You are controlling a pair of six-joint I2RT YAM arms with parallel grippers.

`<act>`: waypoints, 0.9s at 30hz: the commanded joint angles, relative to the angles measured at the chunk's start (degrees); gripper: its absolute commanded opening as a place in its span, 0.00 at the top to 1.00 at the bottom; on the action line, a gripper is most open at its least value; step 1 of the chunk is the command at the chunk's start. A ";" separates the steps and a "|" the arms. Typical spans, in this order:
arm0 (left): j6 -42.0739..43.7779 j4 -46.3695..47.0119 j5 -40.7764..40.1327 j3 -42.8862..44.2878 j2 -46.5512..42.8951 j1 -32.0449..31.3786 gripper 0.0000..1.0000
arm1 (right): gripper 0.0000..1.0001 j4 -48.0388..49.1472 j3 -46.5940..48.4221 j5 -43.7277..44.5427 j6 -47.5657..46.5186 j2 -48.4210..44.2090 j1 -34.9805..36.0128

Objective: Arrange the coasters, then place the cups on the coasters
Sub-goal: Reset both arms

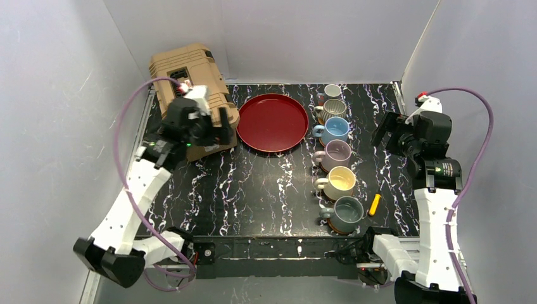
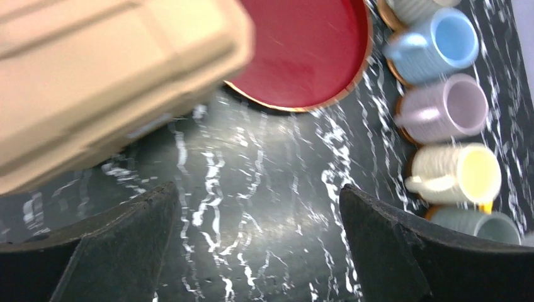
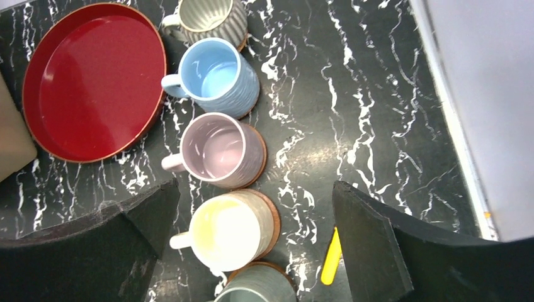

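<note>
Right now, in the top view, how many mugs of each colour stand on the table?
White mug: 1
Grey ribbed mug: 1
Light blue mug: 1
Lilac mug: 1
Cream-yellow mug: 1
Grey-green mug: 1
Total: 6 mugs

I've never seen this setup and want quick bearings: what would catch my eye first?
A line of six mugs, each on a coaster, runs front to back down the right half of the black marbled table. Left of its far end lies a big red round tray, and a tan case fills the far left corner.
</note>
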 commanded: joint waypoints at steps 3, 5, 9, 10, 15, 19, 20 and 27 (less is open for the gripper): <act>0.83 -4.77 -2.29 3.27 -10.31 12.29 0.02 | 0.00 4.05 2.88 3.98 -4.92 -1.82 -0.23; 2.16 -3.87 -8.65 2.41 -13.95 12.31 0.02 | 0.00 5.72 1.85 3.18 -5.87 -2.53 -0.23; 4.90 3.77 -21.64 -6.64 -25.24 12.33 0.02 | 0.00 9.59 -1.52 1.37 -6.86 -4.51 -0.23; 5.68 6.03 -23.50 -9.59 -28.23 12.35 0.02 | 0.00 10.69 -2.65 1.08 -7.02 -5.31 -0.23; 6.36 10.52 -30.29 -19.99 -36.71 12.31 0.02 | 0.00 14.34 -6.92 0.07 -7.67 -8.32 -0.18; 7.34 10.69 -34.13 -22.09 -36.73 12.34 0.02 | 0.00 14.99 -7.28 0.02 -8.01 -9.14 -0.10; 7.43 10.70 -34.40 -22.20 -36.36 12.31 0.02 | 0.00 15.00 -7.17 0.23 -8.10 -9.12 -0.12; 6.77 11.08 -31.34 -22.90 -35.50 12.30 0.02 | 0.00 15.08 -7.04 1.29 -8.20 -9.45 -0.15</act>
